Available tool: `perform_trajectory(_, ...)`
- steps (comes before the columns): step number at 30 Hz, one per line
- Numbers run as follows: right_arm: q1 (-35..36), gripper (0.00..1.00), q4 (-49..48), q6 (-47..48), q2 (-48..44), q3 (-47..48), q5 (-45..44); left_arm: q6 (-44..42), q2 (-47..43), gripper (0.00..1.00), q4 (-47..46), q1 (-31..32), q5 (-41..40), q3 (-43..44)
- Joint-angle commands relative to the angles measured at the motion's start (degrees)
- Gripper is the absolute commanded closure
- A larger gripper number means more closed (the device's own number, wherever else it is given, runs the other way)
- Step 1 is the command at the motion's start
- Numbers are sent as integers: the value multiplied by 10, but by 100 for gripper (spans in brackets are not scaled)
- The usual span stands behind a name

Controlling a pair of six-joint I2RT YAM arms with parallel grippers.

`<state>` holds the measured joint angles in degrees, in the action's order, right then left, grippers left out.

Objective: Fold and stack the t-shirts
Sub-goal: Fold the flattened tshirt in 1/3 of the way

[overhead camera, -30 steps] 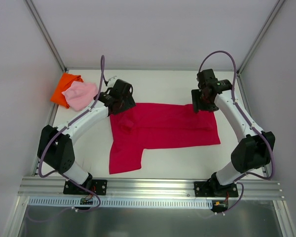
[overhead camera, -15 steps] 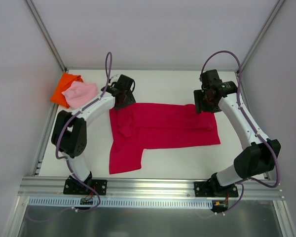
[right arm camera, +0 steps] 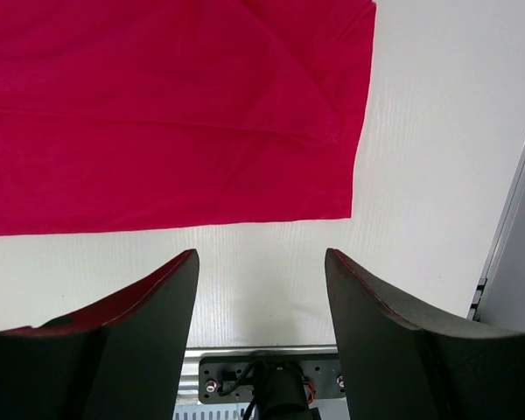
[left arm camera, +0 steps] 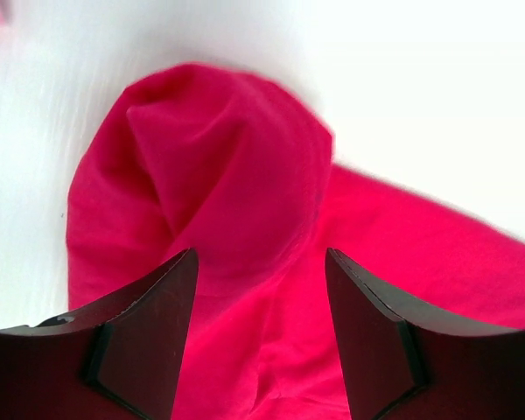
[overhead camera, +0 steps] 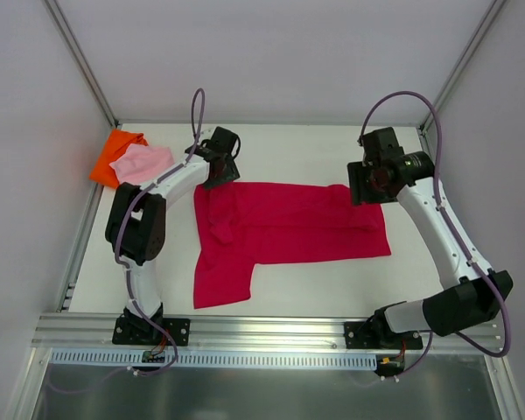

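Note:
The large crimson t-shirt (overhead camera: 289, 223) lies spread flat mid-table, one sleeve hanging toward the front left and a small bunched fold near its left end. The light pink bundle (overhead camera: 142, 162) lies on the orange bundle (overhead camera: 115, 150) at the back left corner. My left gripper (overhead camera: 220, 172) is open over the shirt's back left corner; in its wrist view (left arm camera: 261, 332) the jaws straddle crimson cloth (left arm camera: 227, 201) without clamping it. My right gripper (overhead camera: 368, 186) is open above the shirt's back right corner; its wrist view (right arm camera: 261, 332) shows the shirt's right edge (right arm camera: 201, 114) and nothing between the jaws.
White table (overhead camera: 306, 149) enclosed by white walls at the left, back and right. An aluminium rail (overhead camera: 271, 331) runs along the near edge with both arm bases on it; the right base (right arm camera: 280, 385) shows in the right wrist view.
My left gripper has lowered toward the shirt's back left corner. My right gripper has risen and drifted slightly right. The shirts have not moved.

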<state>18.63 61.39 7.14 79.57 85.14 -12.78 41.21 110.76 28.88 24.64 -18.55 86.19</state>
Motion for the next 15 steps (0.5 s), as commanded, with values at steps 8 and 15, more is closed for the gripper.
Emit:
perform_trajectory(8, 25, 37, 28, 9, -50, -31, -7, -39, 88, 39, 25, -18, 1, 127)
perform_trajectory(15, 25, 37, 54, 20, -69, -4, -23, -40, 106, 37, 26, -25, 18, 139)
